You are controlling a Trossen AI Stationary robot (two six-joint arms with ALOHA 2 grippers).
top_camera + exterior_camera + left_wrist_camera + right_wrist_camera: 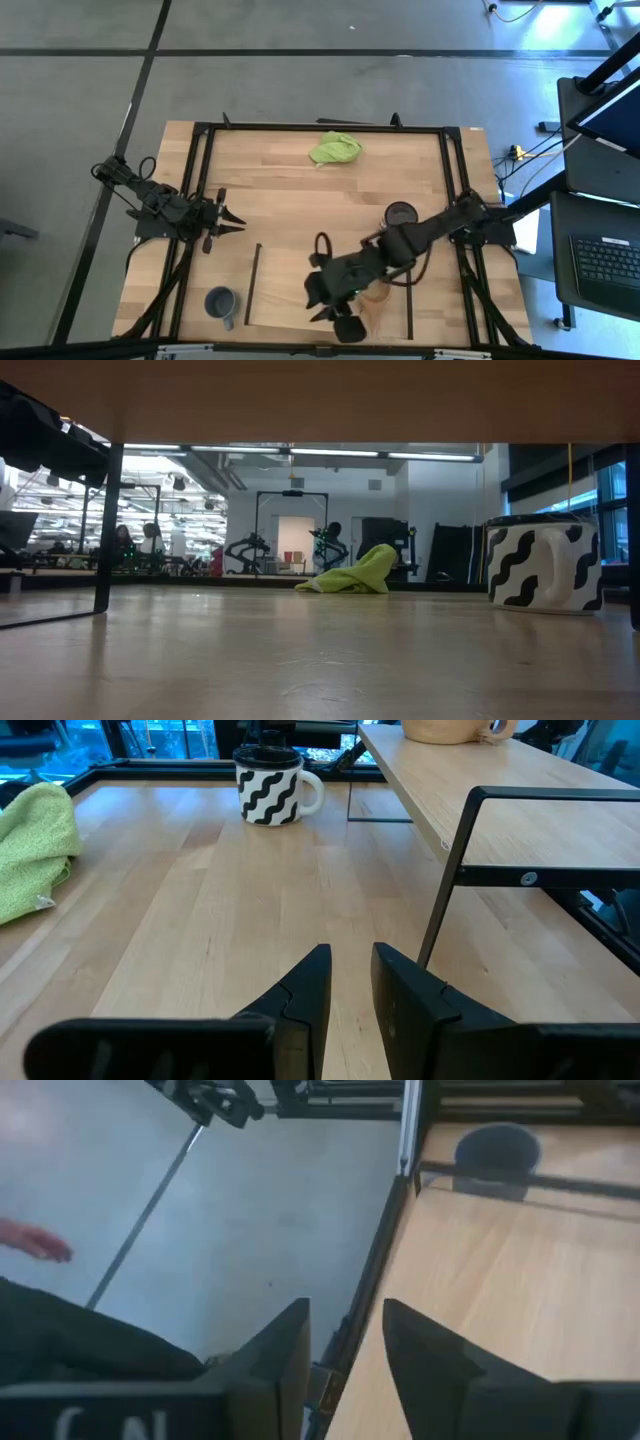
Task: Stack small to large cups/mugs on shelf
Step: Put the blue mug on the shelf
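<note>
High view: right gripper [335, 318] over the shelf [290, 280] near the tan cup [377, 296], fingers slightly parted, empty. Left gripper [225, 222] parked at desk's [280, 190] left, narrowly parted, empty. Blue-grey mug [220, 302] beside shelf; white mug [400, 214] behind.

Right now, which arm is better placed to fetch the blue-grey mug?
Probably the left: the left gripper waits open just beyond the blue-grey mug, while the right gripper hangs over the shelf.

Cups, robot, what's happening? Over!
Right gripper open over shelf, empty. Left gripper open, waiting. Wooden cup on shelf; white mug, blue mug on table. Nothing blocking.
</note>
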